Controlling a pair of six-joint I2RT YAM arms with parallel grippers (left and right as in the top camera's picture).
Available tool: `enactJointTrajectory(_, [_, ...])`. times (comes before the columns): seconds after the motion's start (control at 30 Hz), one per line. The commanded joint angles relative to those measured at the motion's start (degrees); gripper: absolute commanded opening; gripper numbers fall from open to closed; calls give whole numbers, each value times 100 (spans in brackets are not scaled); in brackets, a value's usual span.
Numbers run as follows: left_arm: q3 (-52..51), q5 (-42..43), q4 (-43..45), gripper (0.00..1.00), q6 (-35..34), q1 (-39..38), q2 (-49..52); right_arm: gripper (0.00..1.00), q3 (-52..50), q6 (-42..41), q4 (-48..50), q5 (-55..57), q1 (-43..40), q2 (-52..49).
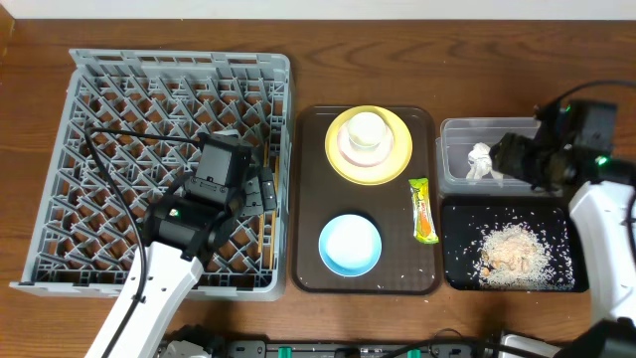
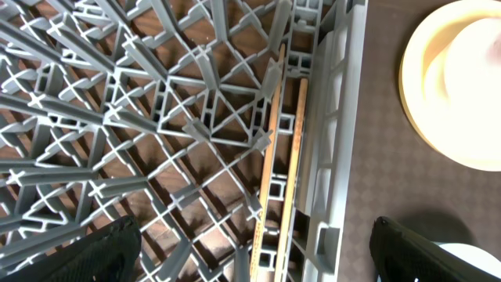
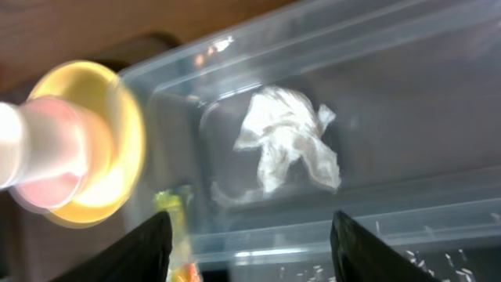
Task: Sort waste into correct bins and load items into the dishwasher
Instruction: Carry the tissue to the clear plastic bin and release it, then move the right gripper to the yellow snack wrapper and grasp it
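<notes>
Right wrist view: the tissue [image 3: 286, 149] lies loose in the clear bin [image 3: 407, 78], right gripper [image 3: 250, 223] spread above it, holding nothing. Best to rise straight, clearing the bin wall, then reach for the wrapper [image 1: 423, 210]. Left gripper [image 2: 254, 243] hangs spread over the rack [image 2: 156, 78].

Grey plastic dish rack [image 1: 60, 149] left; two wooden chopsticks [image 2: 297, 157] inside, along its right wall. Brown tray [image 1: 308, 199] centre: yellow plate [image 1: 397, 167] behind light blue bowl [image 1: 350, 244], snack wrapper [image 1: 424, 211] rightmost. Right: crumpled white tissue [image 1: 481, 164] in clear plastic tub [image 1: 455, 129], behind food scraps [image 1: 514, 251] in black tub [image 1: 457, 249].
</notes>
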State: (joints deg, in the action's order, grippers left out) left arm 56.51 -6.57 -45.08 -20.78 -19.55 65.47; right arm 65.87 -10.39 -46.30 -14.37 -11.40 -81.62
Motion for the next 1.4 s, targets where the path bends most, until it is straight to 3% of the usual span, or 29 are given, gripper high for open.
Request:
enactJointTrajectory(0.0, [61, -70, -13, 95, 11, 24, -11, 53, 833, 42, -826, -142, 195, 57])
enactJointTrajectory(0.07, [61, -70, -13, 94, 11, 24, -11, 52, 1202, 87, -1665, -149, 420, 57])
enactJointTrajectory(0.17, [61, -70, -13, 94, 11, 24, -11, 63, 1268, 192, -2284, -295, 949, 55])
enactJointTrajectory(0.23, [61, -70, -13, 94, 11, 24, -11, 32, 1215, 212, -2332, -575, 1231, 50])
enactJointTrajectory(0.27, [61, -68, -13, 94, 11, 24, -11, 29, 1058, 212, -2328, -940, 1517, 50])
enactJointTrajectory(0.3, [61, -70, -13, 94, 11, 24, -11, 34, 883, 212, -2262, -1200, 1788, 50])
enactJointTrajectory(0.37, [61, -70, -13, 94, 11, 24, -11, 36, 570, 210, -1993, -1300, 2240, 50])
enactJointTrajectory(0.47, [61, -70, -13, 94, 11, 24, -11, 28, 140, -42, -1526, -916, 2848, 39])
enactJointTrajectory(0.53, [61, -70, -13, 94, 11, 24, -11, 30, -192, -664, -1193, -39, 3283, 28])
enactJointTrajectory(0.6, [61, -70, -13, 94, 11, 24, -11, 39, -573, -1281, -894, 1152, 3773, 28])
enactJointTrajectory(0.7, [61, -70, -13, 95, 11, 24, -11, 60, -1005, -1600, -557, 2420, 4328, 26])
enactJointTrajectory(0.8, [61, -70, -13, 94, 11, 24, -11, 68, -1292, -1596, -278, 3023, 4645, 22])
enactJointTrajectory(1.1, [61, -70, -13, 94, 11, 24, -11, 76, -2026, -1593, 743, 3429, 4592, 22])
enactJointTrajectory(1.37, [61, -70, -13, 94, 11, 24, -11, 75, -2297, -1589, 1224, 3456, 4546, 22])
